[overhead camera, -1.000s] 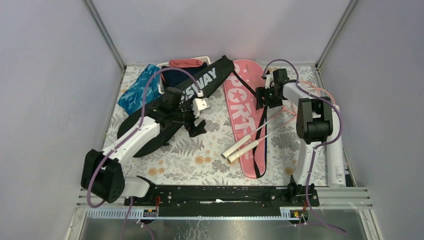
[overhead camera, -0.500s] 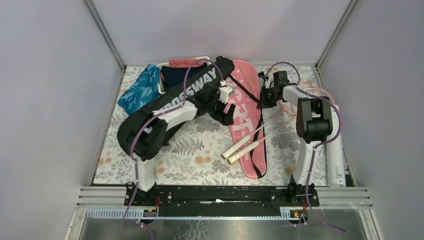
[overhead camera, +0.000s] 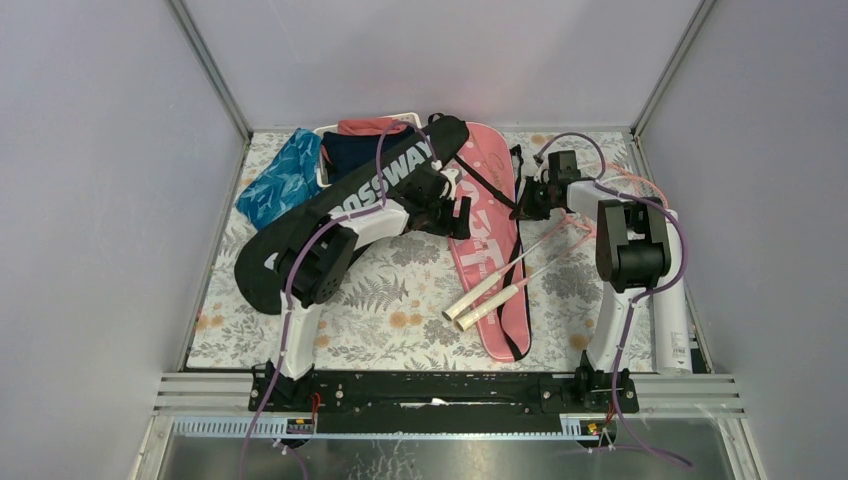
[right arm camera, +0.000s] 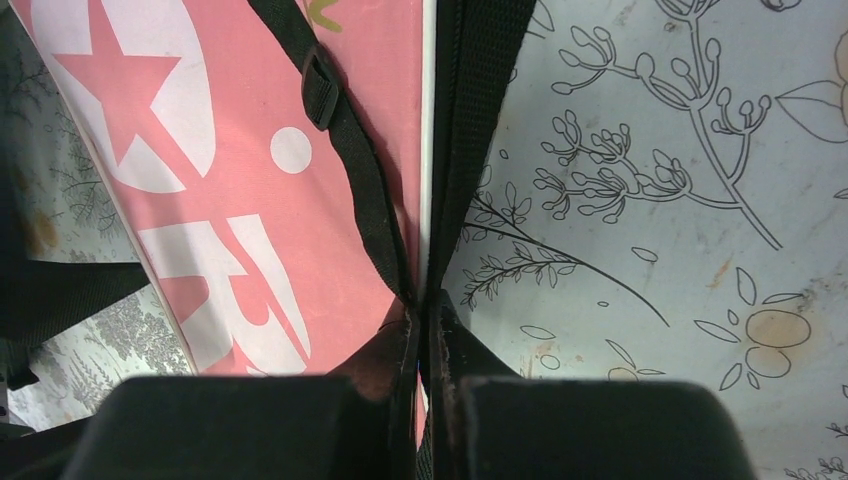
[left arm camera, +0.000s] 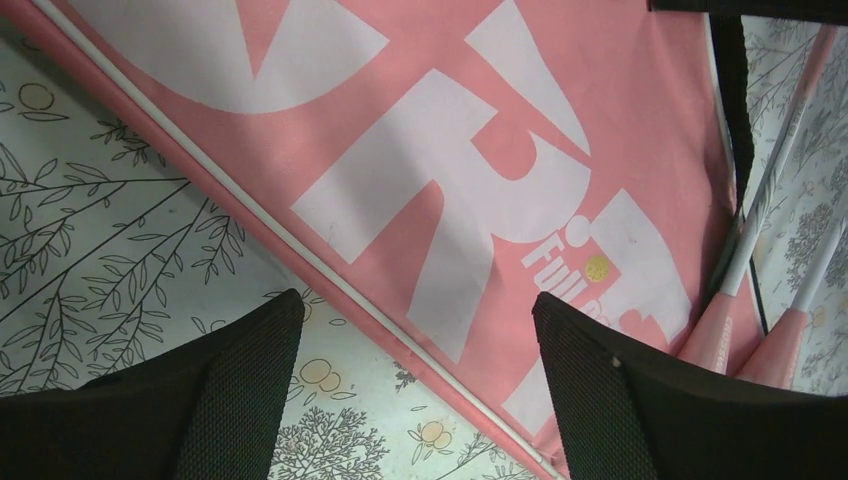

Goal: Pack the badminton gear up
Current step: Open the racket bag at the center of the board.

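Grey walls closed in a flower-printed worktop (overhead camera: 400,320) on which none of the badminton gear looked packed yet. Toward the far edge, about midway along it, the pink bag (overhead camera: 478,215) lay flat, and two rackets (overhead camera: 495,285) lay across it from outside, their pale handles on its near part and their shafts running off toward the right edge. Over in the far-left corner the black bag (overhead camera: 262,262) rested with its top end against a white basket (overhead camera: 323,170), a blue cloth (overhead camera: 280,180) beside it. Along the right edge, behind the right arm, lay the shuttlecock tube (overhead camera: 675,335).

Above the pink bag's left edge the left hand (left arm camera: 415,330) hovered with its fingers spread wide, one on each side of the white piping, gripping nothing. At the bag's right edge the right hand (right arm camera: 425,310) was pinched fully closed on it, where a black strap (right arm camera: 355,180) met the seam.

By my judgement the work was at its start: the pink bag was being taken by both edges, probably to open it. Whether its zip was undone could not be told. Left to do were both rackets, the tube and the black bag.
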`<state>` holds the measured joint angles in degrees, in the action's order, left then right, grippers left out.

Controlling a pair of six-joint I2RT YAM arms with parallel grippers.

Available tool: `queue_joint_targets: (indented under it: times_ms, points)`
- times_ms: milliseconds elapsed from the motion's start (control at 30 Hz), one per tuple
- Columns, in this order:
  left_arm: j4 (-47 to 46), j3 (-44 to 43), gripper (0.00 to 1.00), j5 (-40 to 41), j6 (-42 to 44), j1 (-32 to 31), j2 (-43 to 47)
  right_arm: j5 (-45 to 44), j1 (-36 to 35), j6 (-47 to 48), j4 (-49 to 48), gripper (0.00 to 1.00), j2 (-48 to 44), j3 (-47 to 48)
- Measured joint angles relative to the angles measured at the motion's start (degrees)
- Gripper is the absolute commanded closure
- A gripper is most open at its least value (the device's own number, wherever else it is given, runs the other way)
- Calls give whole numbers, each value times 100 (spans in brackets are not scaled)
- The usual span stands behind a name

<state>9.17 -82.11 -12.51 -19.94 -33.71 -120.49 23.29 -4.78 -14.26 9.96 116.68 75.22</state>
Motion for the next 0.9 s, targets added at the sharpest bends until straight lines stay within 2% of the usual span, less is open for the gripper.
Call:
queue_joint_targets:
  times_ms: [167,367,467,700,767,800,900]
  points:
    - [-87,-4,27,61,-223,2,-46,39,11,-138,-105,100,-20,-90]
    - [-310,-4,38,57,-409,13,-146,39,59,-367,-389,100,-214,-450]
    - [-422,-2,47,59,-485,22,-190,42,96,-479,-481,100,-282,-590]
    - [-584,22,77,129,-485,70,-275,55,131,-671,-726,100,-350,-789]
    - [-581,11,89,142,-437,83,-289,83,142,-697,-778,100,-358,-826]
    - [-575,2,98,151,-417,83,-295,94,146,-710,-798,100,-358,-839]
    - [-529,-61,100,133,-308,83,-310,146,153,-728,-839,100,-361,-874]
